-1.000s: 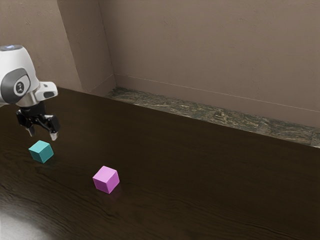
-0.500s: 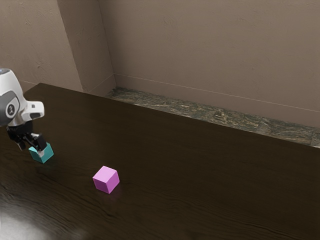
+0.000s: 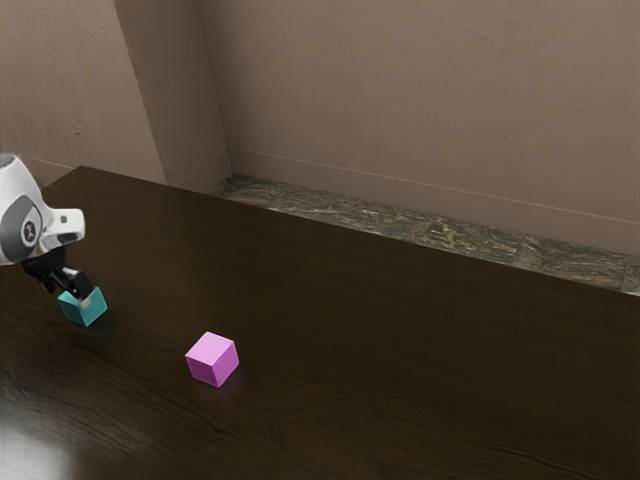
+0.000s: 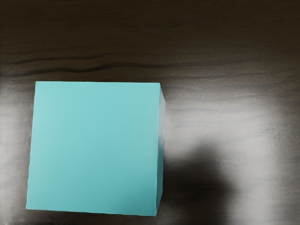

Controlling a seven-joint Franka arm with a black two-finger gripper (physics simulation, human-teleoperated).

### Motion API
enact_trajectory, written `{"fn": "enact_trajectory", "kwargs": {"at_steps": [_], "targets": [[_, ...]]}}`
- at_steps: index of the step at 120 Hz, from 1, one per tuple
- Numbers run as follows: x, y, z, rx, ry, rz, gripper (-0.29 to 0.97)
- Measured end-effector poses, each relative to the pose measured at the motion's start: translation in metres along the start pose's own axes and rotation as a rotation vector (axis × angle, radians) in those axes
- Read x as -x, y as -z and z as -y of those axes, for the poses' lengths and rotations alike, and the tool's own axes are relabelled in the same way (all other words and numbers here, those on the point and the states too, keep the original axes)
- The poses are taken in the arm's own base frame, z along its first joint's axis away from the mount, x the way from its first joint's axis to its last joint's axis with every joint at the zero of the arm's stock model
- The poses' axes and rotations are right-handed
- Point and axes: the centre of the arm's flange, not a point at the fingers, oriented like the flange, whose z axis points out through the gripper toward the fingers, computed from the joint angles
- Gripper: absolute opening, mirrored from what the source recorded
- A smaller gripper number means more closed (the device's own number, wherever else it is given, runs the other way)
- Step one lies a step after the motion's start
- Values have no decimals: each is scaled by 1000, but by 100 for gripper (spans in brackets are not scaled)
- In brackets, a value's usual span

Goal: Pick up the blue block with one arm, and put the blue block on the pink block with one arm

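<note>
The blue block, teal in colour, rests on the dark wooden table at the exterior view's left. My gripper has come down over it, open, with one black finger on each side of the block's top. In the wrist view the blue block lies large, directly under my hand, flat on the table. The pink block sits on the table to the exterior view's right of the blue one and nearer the front, apart from it.
A strip of stone-patterned floor shows beyond the table's far edge below the brown wall. Bare tabletop stretches wide toward the exterior view's right of the pink block.
My hand has dropped from above the blue block onto it, shifting toward the exterior view's left. In the last half second it sank only slightly lower. Neither block has moved.
</note>
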Motion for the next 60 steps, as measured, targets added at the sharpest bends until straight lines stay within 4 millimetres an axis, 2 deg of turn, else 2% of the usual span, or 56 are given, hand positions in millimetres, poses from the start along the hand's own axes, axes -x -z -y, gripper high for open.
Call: {"fn": "enact_trajectory", "kwargs": {"at_steps": [22, 37, 60], "targets": [[7, -4, 19, 0, 8, -21, 65], [-14, -14, 24, 0, -28, -35, 65], [-25, -28, 27, 8, -61, -36, 65]]}}
